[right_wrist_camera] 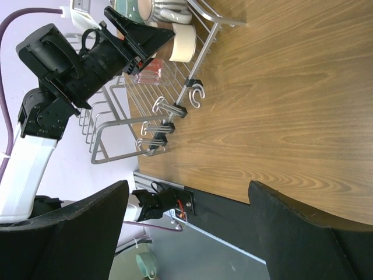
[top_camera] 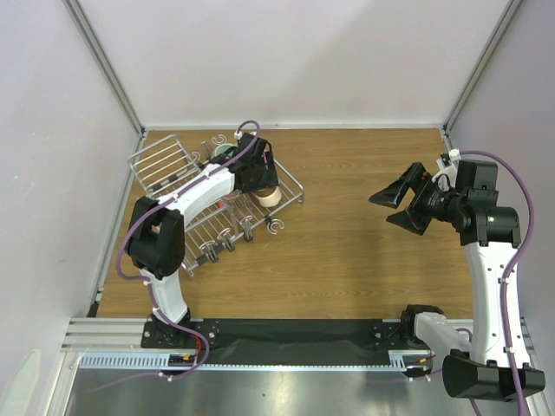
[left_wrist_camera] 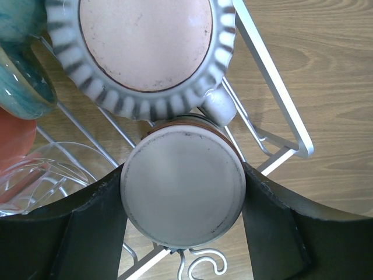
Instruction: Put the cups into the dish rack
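Top view: we look down from high at the near edge, far off, whole table (top_camera: 347,251) in frame. Left wrist: facing down, right on top of the dish rack (left_wrist_camera: 274,80). Right wrist: rolled sideways, far across the table, same rack.

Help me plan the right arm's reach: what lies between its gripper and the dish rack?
Only bare wooden table, as the top view shows, from right gripper to dish rack.
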`<action>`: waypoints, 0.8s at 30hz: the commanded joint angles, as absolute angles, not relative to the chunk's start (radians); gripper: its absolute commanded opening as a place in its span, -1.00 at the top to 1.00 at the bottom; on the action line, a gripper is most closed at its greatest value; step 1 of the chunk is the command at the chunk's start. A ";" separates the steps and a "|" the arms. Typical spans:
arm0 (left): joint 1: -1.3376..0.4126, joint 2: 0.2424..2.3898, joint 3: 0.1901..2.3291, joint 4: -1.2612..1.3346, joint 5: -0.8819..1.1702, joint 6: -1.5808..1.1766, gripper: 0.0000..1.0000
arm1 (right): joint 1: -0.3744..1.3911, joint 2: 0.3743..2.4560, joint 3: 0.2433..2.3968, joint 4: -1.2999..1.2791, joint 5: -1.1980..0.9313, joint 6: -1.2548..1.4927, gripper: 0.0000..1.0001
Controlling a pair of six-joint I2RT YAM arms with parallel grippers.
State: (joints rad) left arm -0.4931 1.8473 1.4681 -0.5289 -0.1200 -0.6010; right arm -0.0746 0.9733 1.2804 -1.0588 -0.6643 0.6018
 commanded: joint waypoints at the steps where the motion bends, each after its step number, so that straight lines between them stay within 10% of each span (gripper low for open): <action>1: -0.486 1.852 1.434 -0.577 -0.126 -0.569 -0.28 | -0.081 0.954 1.285 -1.028 -0.695 0.610 -0.81; 10: -0.494 1.851 1.436 -0.584 -0.101 -0.571 -0.81 | -0.081 0.936 1.287 -1.023 -0.698 0.624 -0.80; 24: -0.511 1.833 1.503 -0.640 -0.077 -0.571 -0.86 | -0.081 0.923 1.299 -1.017 -0.710 0.643 -0.80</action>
State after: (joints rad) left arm -0.5068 1.8473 1.4517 -0.5941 -0.0906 -0.5903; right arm -0.0765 0.9367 1.2804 -1.0485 -0.6735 0.6308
